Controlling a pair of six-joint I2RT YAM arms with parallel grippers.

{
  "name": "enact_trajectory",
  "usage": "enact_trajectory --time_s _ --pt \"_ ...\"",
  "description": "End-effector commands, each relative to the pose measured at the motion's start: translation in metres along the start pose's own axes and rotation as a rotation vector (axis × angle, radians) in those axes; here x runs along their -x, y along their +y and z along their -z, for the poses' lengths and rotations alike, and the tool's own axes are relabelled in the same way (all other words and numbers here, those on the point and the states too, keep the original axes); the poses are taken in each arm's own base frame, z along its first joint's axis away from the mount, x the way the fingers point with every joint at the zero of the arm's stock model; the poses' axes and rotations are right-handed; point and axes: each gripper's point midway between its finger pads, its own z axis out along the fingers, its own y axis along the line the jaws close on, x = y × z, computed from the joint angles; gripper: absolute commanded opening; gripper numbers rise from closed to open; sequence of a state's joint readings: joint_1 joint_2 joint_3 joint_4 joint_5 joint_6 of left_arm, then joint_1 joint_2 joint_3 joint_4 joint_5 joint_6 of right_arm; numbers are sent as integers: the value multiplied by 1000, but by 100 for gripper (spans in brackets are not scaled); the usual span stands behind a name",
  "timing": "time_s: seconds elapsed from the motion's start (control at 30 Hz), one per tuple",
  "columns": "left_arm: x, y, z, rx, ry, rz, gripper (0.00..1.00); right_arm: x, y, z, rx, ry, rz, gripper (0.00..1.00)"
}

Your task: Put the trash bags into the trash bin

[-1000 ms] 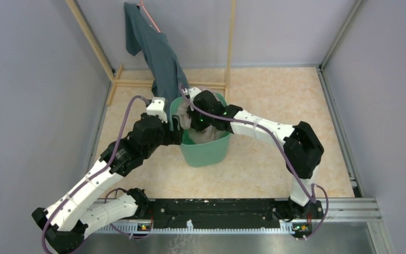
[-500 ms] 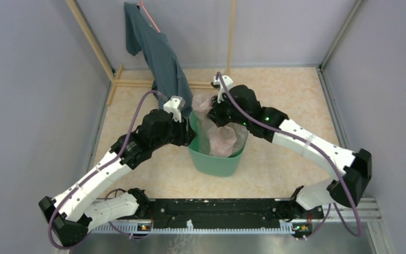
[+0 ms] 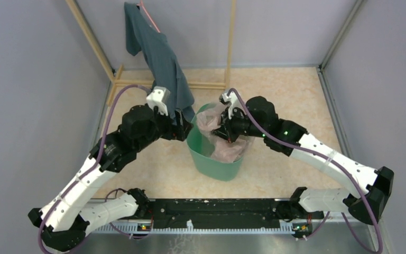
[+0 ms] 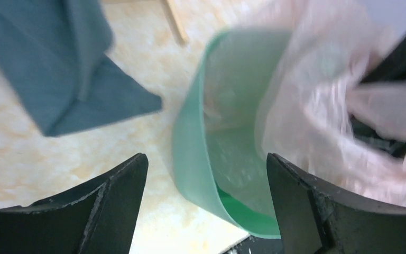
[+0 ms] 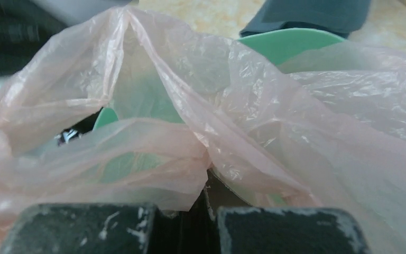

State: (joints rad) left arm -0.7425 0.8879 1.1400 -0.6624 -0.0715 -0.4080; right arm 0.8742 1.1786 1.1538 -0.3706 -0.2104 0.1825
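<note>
Centrally, right pincer (image 5: 207,211) clamps the pink trash bag (image 5: 201,121) over the green trash bin (image 3: 211,164); left pincer (image 4: 206,156), fingers spread wide, beside its rim.

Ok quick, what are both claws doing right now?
Left claw: open, holding nothing.
Right claw: closed on the thin wrinkly pale pink plastic bag.
</note>
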Motion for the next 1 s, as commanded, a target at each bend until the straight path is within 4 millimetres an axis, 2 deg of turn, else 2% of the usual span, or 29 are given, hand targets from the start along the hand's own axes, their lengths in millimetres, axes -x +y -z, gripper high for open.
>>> enact_trajectory --time_s 0.0,0.07,0.1,0.27,0.33,0.4,0.47,0.5,0.57,0.6,0.67,0.77,0.8,0.9,0.97 --pt "51 45 13 323 -102 -9 89 33 42 7 241 -128 74 0" --pt "65 52 2 388 -81 -23 92 33 67 7 395 -136 79 0" --pt "76 48 -5 369 -84 -32 92 30 72 5 433 -132 78 0" --pt "133 -14 -37 76 -187 -53 97 15 86 3 552 -80 77 0" --pt "142 -25 -55 16 -196 -37 98 10 100 7 624 -83 83 0" --pt "146 -24 -76 -4 -172 7 97 -2 115 10 668 -63 118 0" --pt "146 -32 -94 -98 -122 52 90 -15 122 8 663 -27 157 0" --pt "145 -44 -98 -177 -102 55 86 -19 122 6 649 -18 161 0" --pt "135 -76 -99 -388 -58 24 79 -20 116 4 608 -26 155 0" --pt "134 -86 -98 -448 -62 22 77 -20 112 3 581 -30 153 0" --pt "115 -98 -96 -542 -32 23 65 -20 106 3 538 -38 155 0" --pt "84 -93 -100 -516 23 34 44 -18 98 6 486 -69 155 0" --pt "71 -93 -101 -514 52 37 41 -19 95 7 466 -82 150 0" --pt "39 -95 -102 -498 101 22 38 -17 81 10 372 -123 133 0" --pt "18 -88 -111 -423 141 14 38 -17 70 12 307 -142 119 0"
